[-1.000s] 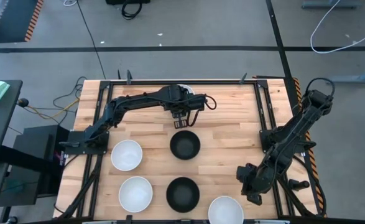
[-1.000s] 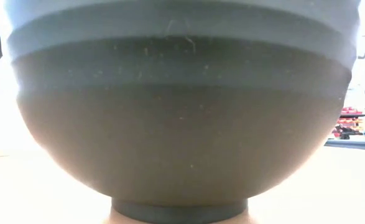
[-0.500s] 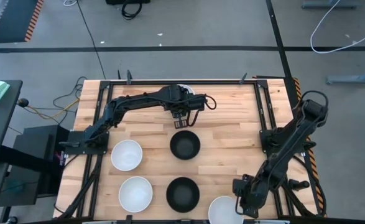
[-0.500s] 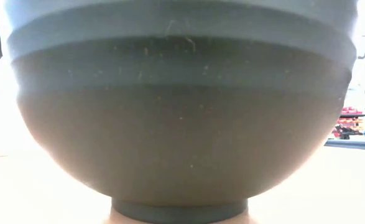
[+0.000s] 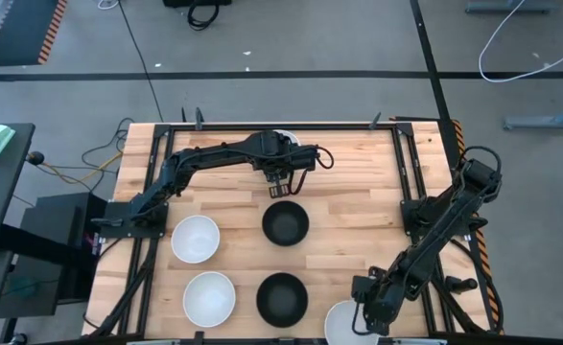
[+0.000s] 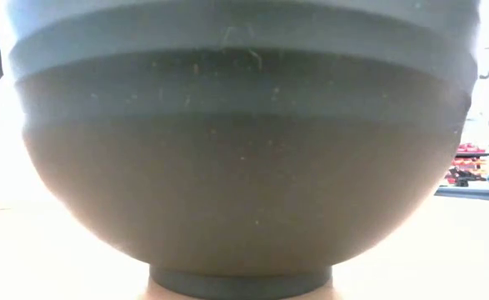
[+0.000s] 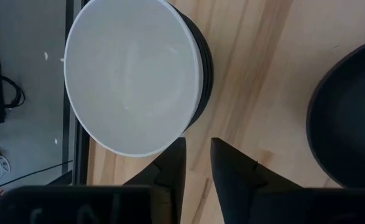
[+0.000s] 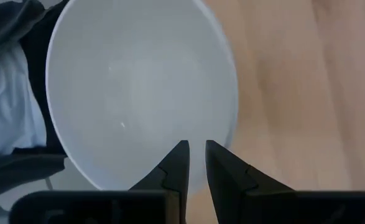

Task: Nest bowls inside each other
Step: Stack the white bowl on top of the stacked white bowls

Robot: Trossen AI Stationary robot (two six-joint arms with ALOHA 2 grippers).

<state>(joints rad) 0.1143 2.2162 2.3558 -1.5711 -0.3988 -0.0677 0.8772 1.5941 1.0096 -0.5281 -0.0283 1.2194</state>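
Wooden desk (image 5: 358,192), both arms out over it. Left gripper (image 5: 277,188) sits at the far middle of the desk, between a nested stack at the far edge and a lone black bowl (image 5: 286,223). Its wrist view shows the fingers (image 7: 173,163) close together with a narrow gap, holding nothing, tips near the stack: a white bowl (image 7: 132,74) sitting mouth up inside black bowls whose rims (image 7: 204,62) show just past its edge. How many black ones are in the stack cannot be told. Right gripper (image 5: 365,314) is at the near edge, over the rim of a white bowl (image 5: 341,321); in its wrist view the fingers (image 8: 177,163) are nearly together, slim gap, empty, hanging above the inside of that bowl (image 8: 138,87). Other loose bowls, all upright with mouths up: white one (image 5: 195,239) at left middle, white one (image 5: 209,297) at near left, black one (image 5: 282,297) at near centre. Being round, none has a long axis or facing direction; each one's axis stands vertical. Low view is filled by the side of one dark bowl (image 6: 244,167) standing on its foot ring just in front of the camera.
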